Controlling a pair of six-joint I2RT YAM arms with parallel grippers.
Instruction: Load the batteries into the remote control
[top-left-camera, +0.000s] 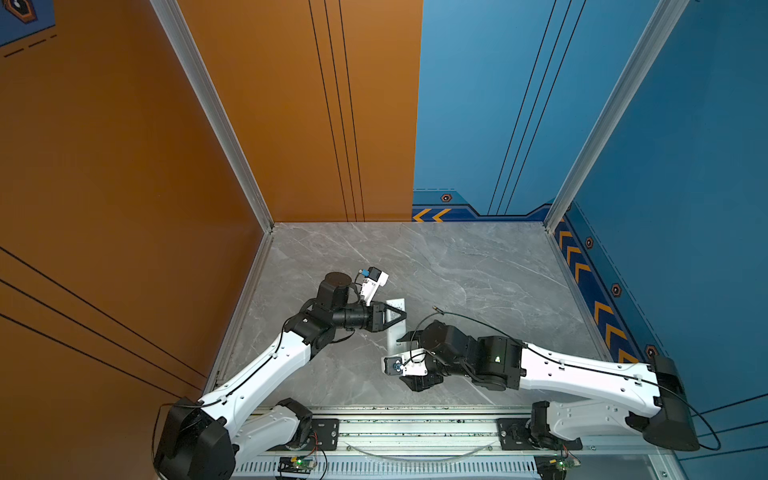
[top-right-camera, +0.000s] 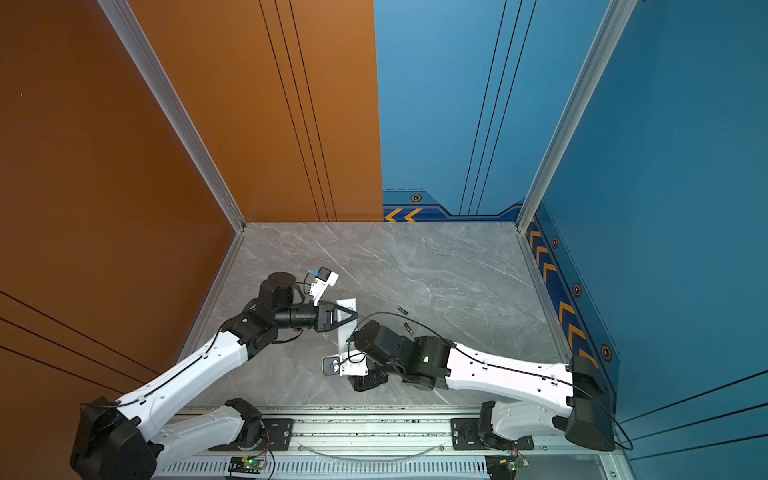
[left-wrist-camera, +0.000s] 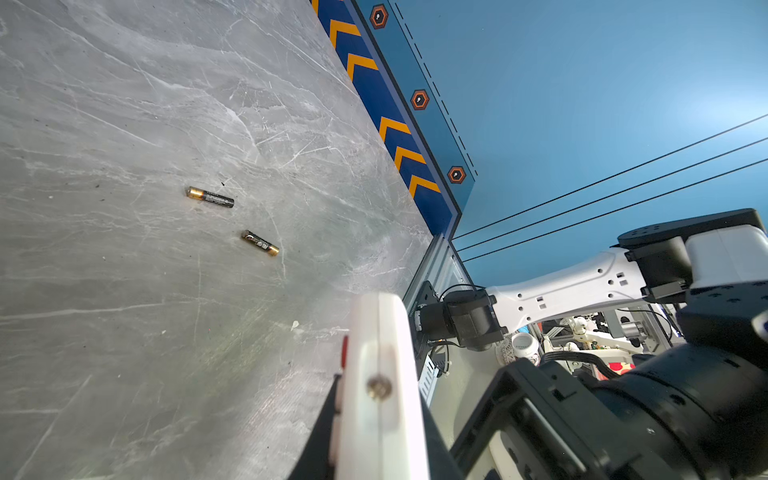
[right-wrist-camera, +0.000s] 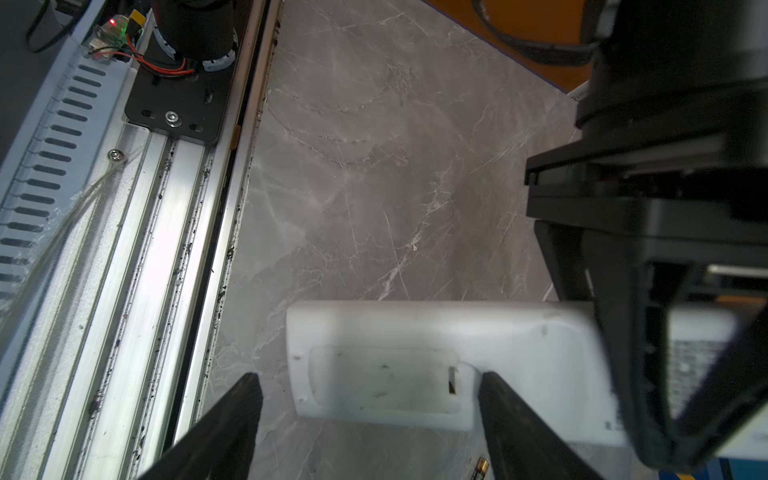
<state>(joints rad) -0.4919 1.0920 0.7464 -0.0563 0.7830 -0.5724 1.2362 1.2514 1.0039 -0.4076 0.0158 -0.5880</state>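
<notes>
Two batteries (left-wrist-camera: 210, 197) lie loose on the grey marbled table top (top-left-camera: 457, 270), near each other but not touching. They sit off to the right of the remote control (right-wrist-camera: 519, 353), so neither is loaded yet. The left gripper (top-left-camera: 395, 314) is clenched on the remote control near its far end and seems to hold it clear of the surface. The plain white back and its battery recess (right-wrist-camera: 382, 380) are turned toward the right arm. The right gripper (right-wrist-camera: 370, 375) hangs released, with nothing in it, its two fingers spread on either side of the recess end. No battery shows in the recess, and I cannot tell whether a cover sits over it. I judge the step in hand to be presenting the remote control. The next move calls for the free arm to swing over to a battery, pinch it along its length and bring it back lined up with the recess. The stone-like top is smooth, hard and otherwise bare, so a slim cylinder may roll when nudged. An orange wall (top-left-camera: 124, 166) and a blue wall (top-left-camera: 685, 145) close in the cell, and a metal rail (top-left-camera: 415, 432) runs along its front.
</notes>
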